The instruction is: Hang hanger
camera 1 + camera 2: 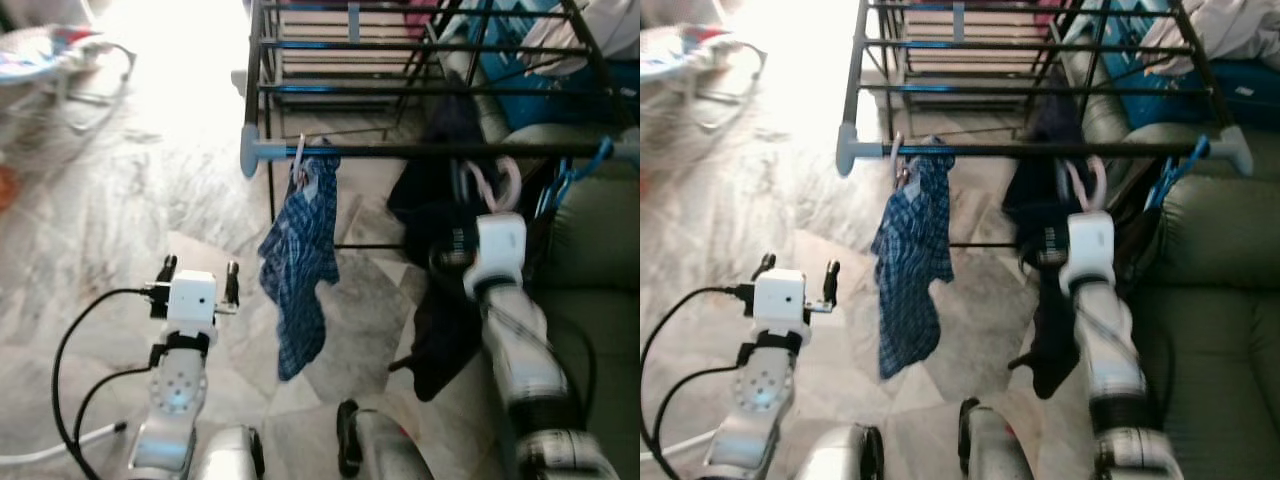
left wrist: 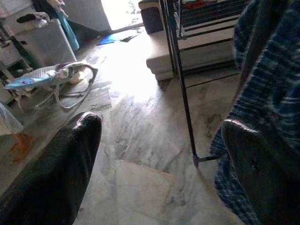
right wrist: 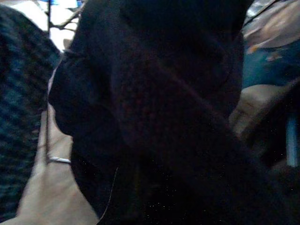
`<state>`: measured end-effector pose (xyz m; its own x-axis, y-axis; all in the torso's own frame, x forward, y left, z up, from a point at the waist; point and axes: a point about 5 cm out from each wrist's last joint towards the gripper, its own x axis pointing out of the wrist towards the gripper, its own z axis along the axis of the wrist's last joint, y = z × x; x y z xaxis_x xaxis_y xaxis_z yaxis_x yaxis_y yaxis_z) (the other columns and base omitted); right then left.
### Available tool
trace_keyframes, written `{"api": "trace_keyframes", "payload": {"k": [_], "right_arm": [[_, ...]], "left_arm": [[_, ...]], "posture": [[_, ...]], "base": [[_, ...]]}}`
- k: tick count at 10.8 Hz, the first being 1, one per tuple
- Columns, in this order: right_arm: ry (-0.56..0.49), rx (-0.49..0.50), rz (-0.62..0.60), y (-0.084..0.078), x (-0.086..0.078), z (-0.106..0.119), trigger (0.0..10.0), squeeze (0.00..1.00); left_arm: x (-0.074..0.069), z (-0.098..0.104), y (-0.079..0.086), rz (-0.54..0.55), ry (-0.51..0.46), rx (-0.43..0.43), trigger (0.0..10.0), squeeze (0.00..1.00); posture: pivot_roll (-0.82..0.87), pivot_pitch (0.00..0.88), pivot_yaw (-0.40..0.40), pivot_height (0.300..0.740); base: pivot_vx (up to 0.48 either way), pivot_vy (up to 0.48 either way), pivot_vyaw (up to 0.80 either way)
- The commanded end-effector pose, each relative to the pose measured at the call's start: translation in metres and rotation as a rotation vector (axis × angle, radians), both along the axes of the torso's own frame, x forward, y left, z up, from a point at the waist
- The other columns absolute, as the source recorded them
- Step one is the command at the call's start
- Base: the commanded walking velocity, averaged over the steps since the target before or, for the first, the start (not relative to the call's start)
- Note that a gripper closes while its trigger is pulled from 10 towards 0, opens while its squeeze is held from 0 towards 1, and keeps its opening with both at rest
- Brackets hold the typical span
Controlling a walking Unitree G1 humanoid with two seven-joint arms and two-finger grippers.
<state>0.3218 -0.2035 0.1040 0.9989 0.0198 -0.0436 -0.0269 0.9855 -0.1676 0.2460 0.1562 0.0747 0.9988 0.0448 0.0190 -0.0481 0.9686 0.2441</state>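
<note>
1. A black metal drying rack (image 1: 420, 60) fills the upper middle and upper right of the head views, with its front rail (image 1: 440, 150) running across the frame and capped at the left end by a grey-blue knob (image 1: 248, 152).
2. Two garments hang at this rail: a blue checked garment (image 1: 300, 270) at centre, held on a pale hanger (image 1: 300, 160) hooked over the rail, and a dark garment (image 1: 440, 310) to its right.
3. The pink hanger (image 1: 497, 185) sits at centre right, just under the rail, with the dark garment hanging from it and draping down in front of the right arm.
4. The right gripper (image 1: 490, 205) is raised to the pink hanger at centre right; dark cloth covers its wrist view, so I cannot tell how its fingers stand.
5. The left gripper (image 1: 197, 272) hangs in the lower left of the frame over the marble floor (image 1: 100, 220), its two fingers (image 2: 56, 178) spread apart with nothing between them; the checked garment is just beside it.
6. Several blue hangers hook on the rail at the far right, above a green sofa (image 1: 590, 250).
7. A baby bouncer (image 2: 56, 77) stands in the upper left.
8. No writing is readable.
</note>
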Motion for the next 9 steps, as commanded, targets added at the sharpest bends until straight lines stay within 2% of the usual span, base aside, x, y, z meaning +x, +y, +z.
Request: {"api": "trace_keyframes", "payload": {"k": [1,3,5,9], "right_arm": [[0.042,0.004,0.024,0.001,0.004,-0.002,10.0,0.0],[0.121,-0.033,0.023,0.005,0.024,-0.001,10.0,0.0],[0.165,0.036,0.003,0.006,0.037,0.002,10.0,0.0],[0.057,0.029,0.028,0.011,0.046,0.018,10.0,0.0]], "left_arm": [[-0.001,-0.001,-0.001,-0.005,0.011,0.003,10.0,0.0],[-0.002,-0.001,-0.001,-0.008,0.015,0.008,10.0,0.0],[-0.002,-0.002,0.0,-0.001,0.02,0.023,10.0,0.0],[-0.002,0.001,0.004,0.013,0.008,0.017,10.0,0.0]], "posture": [[0.01,0.197,-0.035,0.74],[0.01,0.204,-0.035,0.74],[0.03,0.204,-0.041,0.74],[0.04,0.203,-0.042,0.74]], "base": [[0.0,0.0,0.0],[0.0,0.0,0.0],[0.0,0.0,0.0],[0.0,0.0,0.0]]}}
